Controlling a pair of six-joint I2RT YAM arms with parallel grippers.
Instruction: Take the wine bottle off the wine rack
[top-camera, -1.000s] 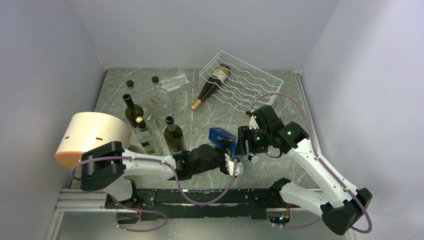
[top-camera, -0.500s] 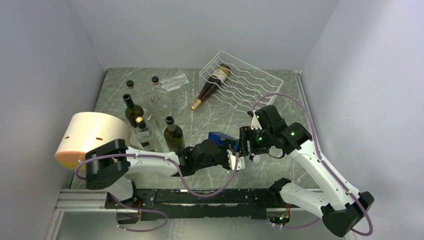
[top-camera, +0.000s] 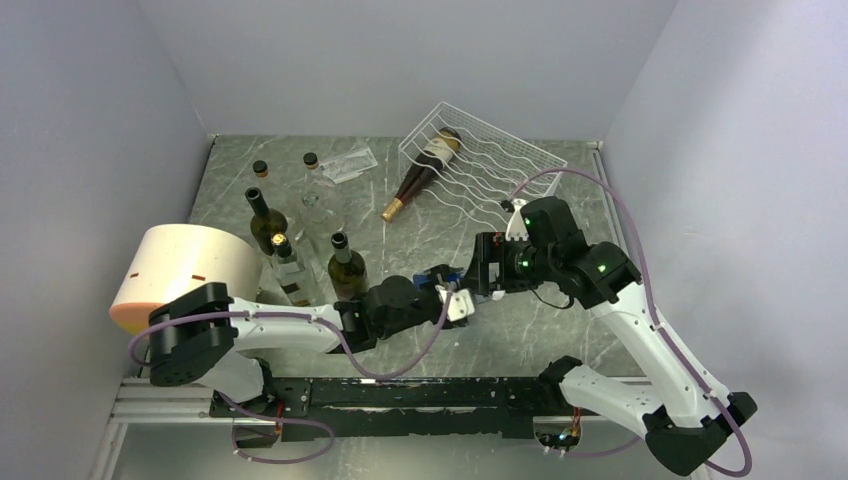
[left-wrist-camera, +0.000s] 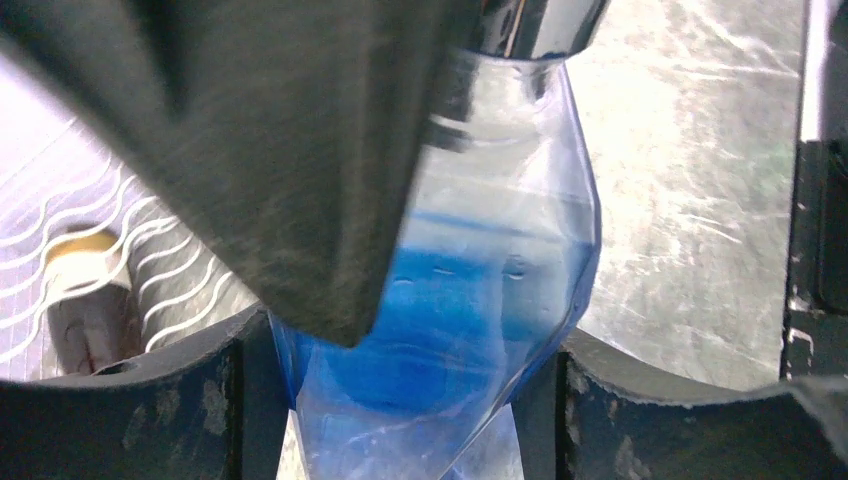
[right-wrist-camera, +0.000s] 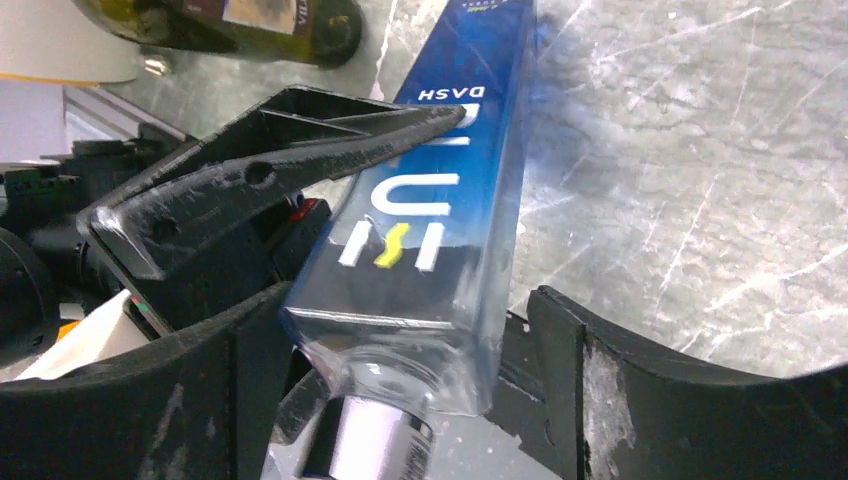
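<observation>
Handover: left jaws pinched the blue bottle (right-wrist-camera: 420, 180), right jaws spread; I feared that lone grip dropping it.

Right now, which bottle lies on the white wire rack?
The dark glass wine bottle with cream label and gold-foil neck; the other wine bottles stand upright at left.

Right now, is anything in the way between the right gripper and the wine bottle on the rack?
Nothing stands on the table between them, but a blue bottle sits between the right gripper's open fingers, clamped by the left gripper. The wine bottle lies in the wine rack's leftmost cradle, neck poking out.
</observation>
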